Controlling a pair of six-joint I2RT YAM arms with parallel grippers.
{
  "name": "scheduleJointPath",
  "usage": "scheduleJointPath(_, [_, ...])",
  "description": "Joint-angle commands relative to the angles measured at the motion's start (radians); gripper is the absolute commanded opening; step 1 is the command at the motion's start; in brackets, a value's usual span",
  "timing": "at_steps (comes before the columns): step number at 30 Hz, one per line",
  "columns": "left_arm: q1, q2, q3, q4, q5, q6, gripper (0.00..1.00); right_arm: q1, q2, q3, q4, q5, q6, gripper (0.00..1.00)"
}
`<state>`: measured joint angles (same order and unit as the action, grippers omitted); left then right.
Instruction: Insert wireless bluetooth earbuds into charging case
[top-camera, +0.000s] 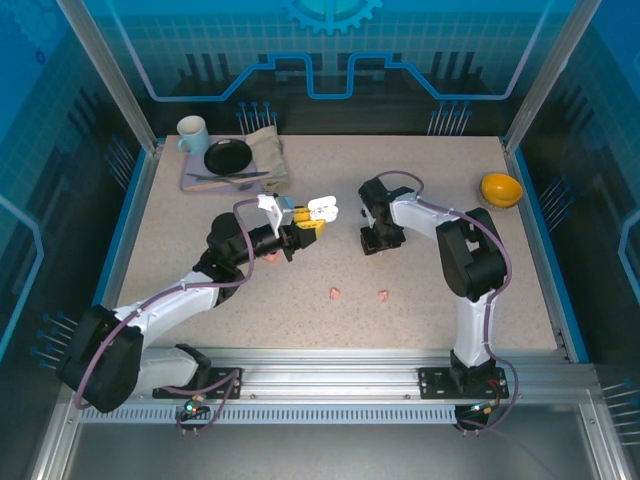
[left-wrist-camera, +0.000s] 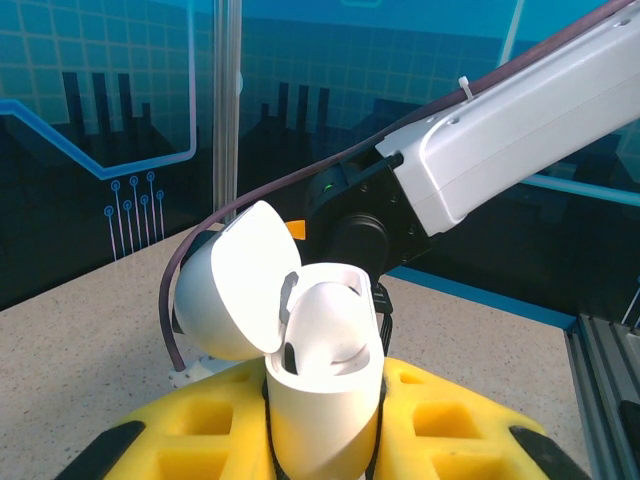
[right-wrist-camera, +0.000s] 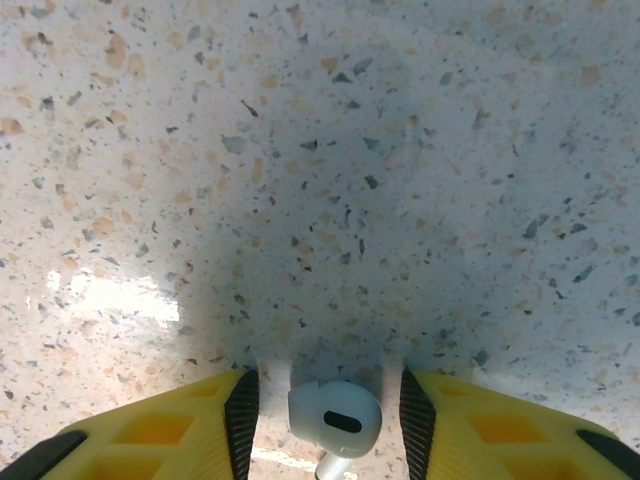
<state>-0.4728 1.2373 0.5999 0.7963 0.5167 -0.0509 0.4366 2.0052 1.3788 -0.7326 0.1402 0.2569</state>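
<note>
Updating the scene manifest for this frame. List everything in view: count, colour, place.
charging case: 1, white, lid open, held above mid-table
white earbud: 1, white, on the table between the right fingers, gaps on both sides
small pink lumps: 2, salmon-pink, loose on the table towards the arm bases
bowl: 1, yellow, far right
mug: 1, pale, far left
dish: 1, black, beside the mug
cloth: 1, beige, right of the dish
tray: 1, grey, under mug and dish
table: 1, speckled beige
left gripper: 1, yellow fingers, shut on the case
right gripper: 1, yellow fingers, open, pointing down
</note>
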Motion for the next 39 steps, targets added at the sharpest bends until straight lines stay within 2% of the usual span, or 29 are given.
scheduleJointPath(1, [0.008,0.006,0.034,0.02,0.006,0.01,0.0,-0.01,0.012,-0.008,-0.024,0.007,-0.013,0.44])
scheduleJointPath(24, [0.008,0.025,0.045,0.028,0.012,-0.005,0.0,-0.034,0.008,-0.004,-0.025,0.005,0.019,0.29])
scheduleJointPath(28, [0.008,0.028,0.046,0.03,0.013,-0.006,0.0,-0.035,0.003,-0.003,-0.024,0.004,0.021,0.29])
scheduleJointPath(33, [0.008,0.033,0.049,0.034,0.013,-0.009,0.0,-0.036,0.007,0.0,-0.019,0.001,0.043,0.36])
scheduleJointPath(39, [0.008,0.037,0.05,0.035,0.014,-0.008,0.0,-0.038,0.016,0.008,-0.012,-0.014,0.079,0.38])
